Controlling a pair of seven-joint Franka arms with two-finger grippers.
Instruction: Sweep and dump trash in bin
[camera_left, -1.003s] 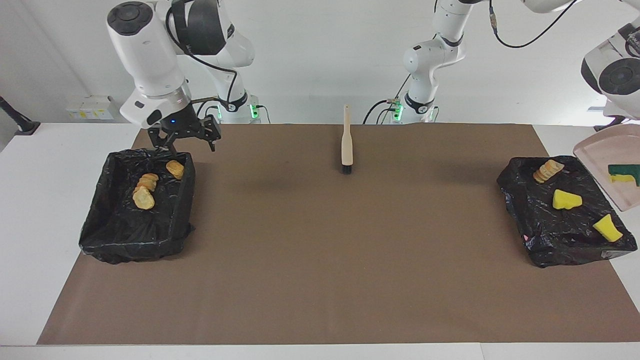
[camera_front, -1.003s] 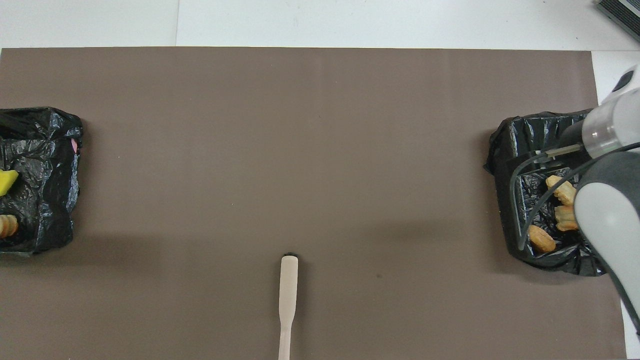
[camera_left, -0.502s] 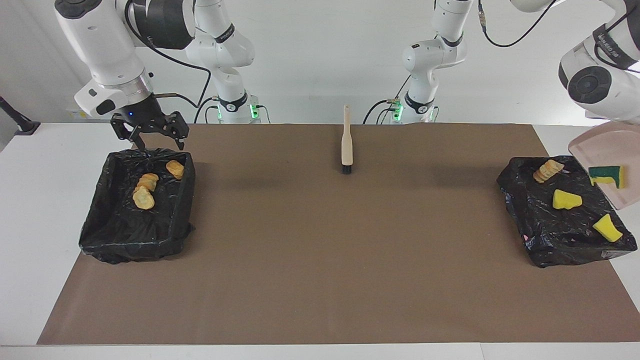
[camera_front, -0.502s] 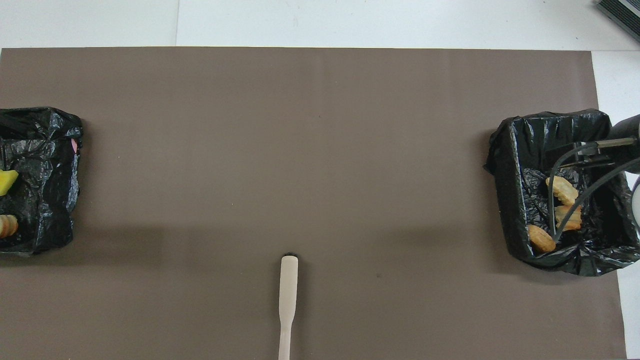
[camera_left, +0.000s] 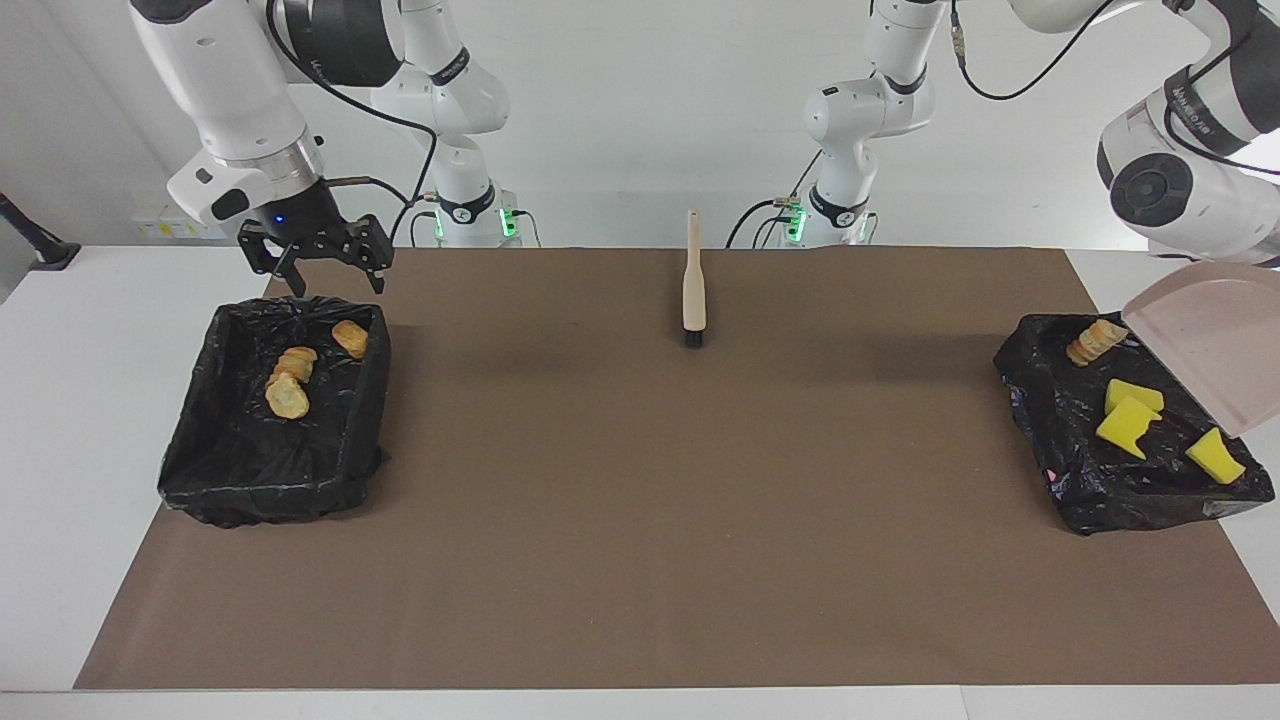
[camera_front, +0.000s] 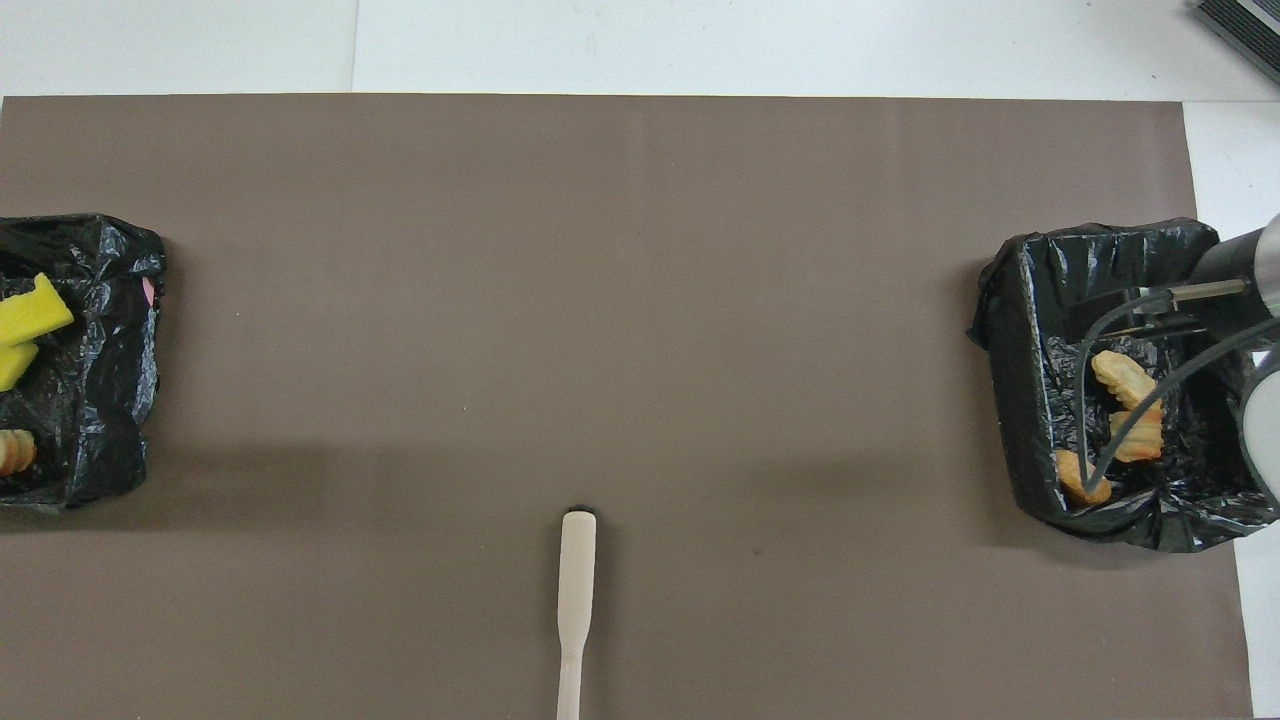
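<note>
In the facing view we see the dustpan (camera_left: 1205, 340) tipped steeply over the bin at the left arm's end (camera_left: 1060, 480); it is bare now, whereas half a second ago a green-backed sponge lay in it. That sponge (camera_left: 1127, 424) has dropped into the bin, resting against another yellow chunk (camera_left: 1138, 394), with a third (camera_left: 1215, 456) and a bread lump (camera_left: 1095, 340) nearby. The left gripper is holding the pan. The right gripper (camera_left: 335, 278) hovers with fingers spread and nothing in them over the far rim of the other bin (camera_left: 200, 470), barely shifted; three bread lumps (camera_left: 287, 396) lie inside. The brush (camera_left: 692, 282) is unmoved. In the overhead view we find a new yellow piece (camera_front: 32, 310) in the bin at the frame's edge.
</note>
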